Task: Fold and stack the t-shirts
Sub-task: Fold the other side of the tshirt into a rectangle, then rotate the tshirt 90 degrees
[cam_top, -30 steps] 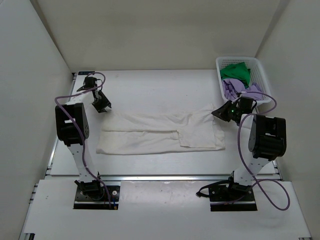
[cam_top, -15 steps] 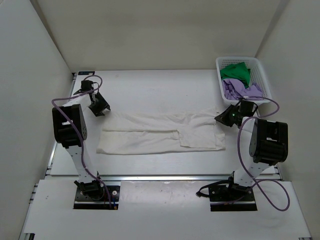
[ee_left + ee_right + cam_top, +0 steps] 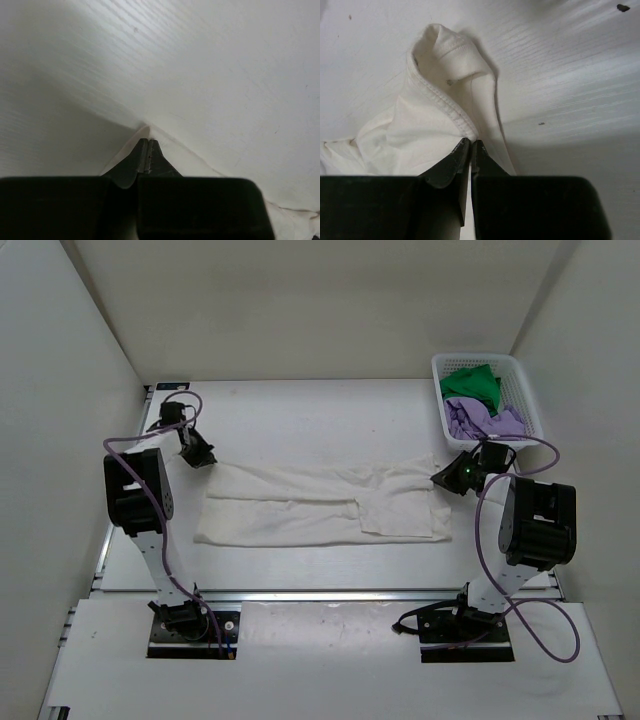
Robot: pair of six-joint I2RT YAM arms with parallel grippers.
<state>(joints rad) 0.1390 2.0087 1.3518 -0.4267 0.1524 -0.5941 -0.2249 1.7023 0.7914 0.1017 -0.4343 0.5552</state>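
Observation:
The cream-white t-shirt (image 3: 300, 502) lies folded into a long strip across the middle of the table. My left gripper (image 3: 203, 457) sits at its far-left corner, and in the left wrist view the gripper (image 3: 147, 142) is shut on a small raised peak of the cream cloth (image 3: 187, 166). My right gripper (image 3: 437, 478) is at the shirt's right edge. In the right wrist view that gripper (image 3: 471, 142) is shut on the stitched hem of the cream cloth (image 3: 420, 130), which bunches up beyond the tips. The green t-shirt (image 3: 470, 382) and the lavender t-shirt (image 3: 472, 420) lie crumpled in the basket.
A white lattice basket (image 3: 480, 358) stands at the back right corner, just behind my right gripper. White walls close in the table on the left, back and right. Both arm bases are bolted at the near edge.
My left gripper has stayed almost in place at the shirt's far-left corner and closed on it. My right gripper has edged right, keeping its hold on the hem.

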